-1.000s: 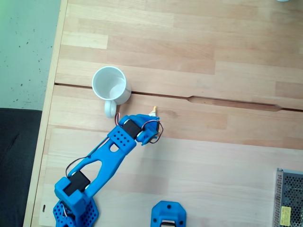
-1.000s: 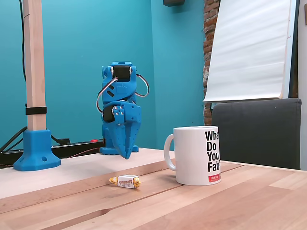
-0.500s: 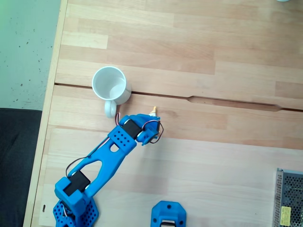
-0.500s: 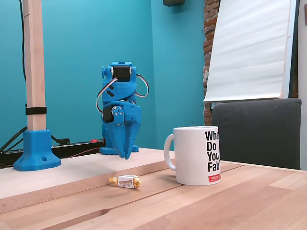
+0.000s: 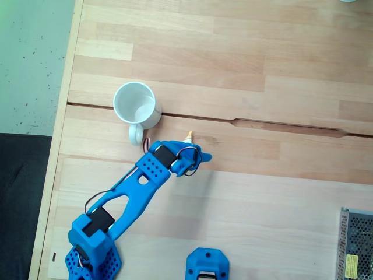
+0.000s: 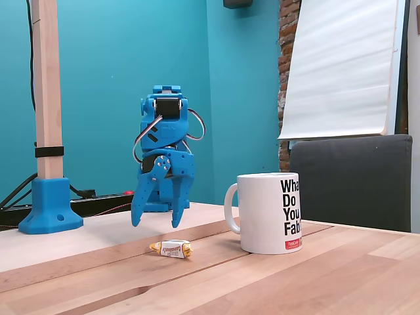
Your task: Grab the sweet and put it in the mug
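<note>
The white mug [image 5: 137,104] stands upright on the wooden table with its handle toward the arm; in a fixed view from table level the mug [image 6: 270,212] shows black lettering. The sweet [image 6: 170,249] lies on the table to the mug's left, and from above just its orange end [image 5: 188,138] peeks out past the arm. My blue gripper [image 6: 156,222] hangs open, fingers pointing down, a little above and behind the sweet. From above the gripper [image 5: 193,153] covers most of the sweet, one finger [image 5: 205,156] splayed to the right.
A long groove [image 5: 285,126] runs across the table. A blue printed part [image 5: 208,265] sits at the near edge and a metal mesh box [image 5: 355,245] at the bottom right. A wooden post on a blue foot [image 6: 49,197] stands behind. The table's left edge is close to the mug.
The gripper has opened: one finger swung outward. The arm has leaned forward and come nearer the sweet. Mug and sweet have not moved.
</note>
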